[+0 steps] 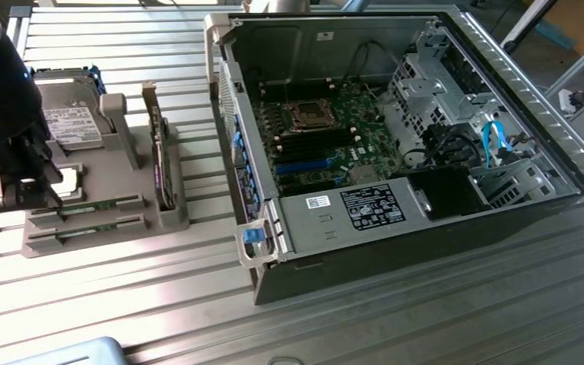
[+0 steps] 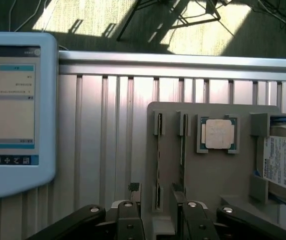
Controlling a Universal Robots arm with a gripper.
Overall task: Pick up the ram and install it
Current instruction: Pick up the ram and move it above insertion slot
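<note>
Black two-finger gripper (image 2: 156, 200) part open above thin green ram stick (image 2: 158, 160) slotted edge-up in grey plastic holder (image 2: 218, 180); off-centre closing likely snags slot wall or neighbouring stick (image 2: 182, 150).

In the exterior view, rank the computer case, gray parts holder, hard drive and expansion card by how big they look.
1. computer case
2. gray parts holder
3. hard drive and expansion card: unsure, the arm hides part of the drive and the card stands edge-on.
</note>
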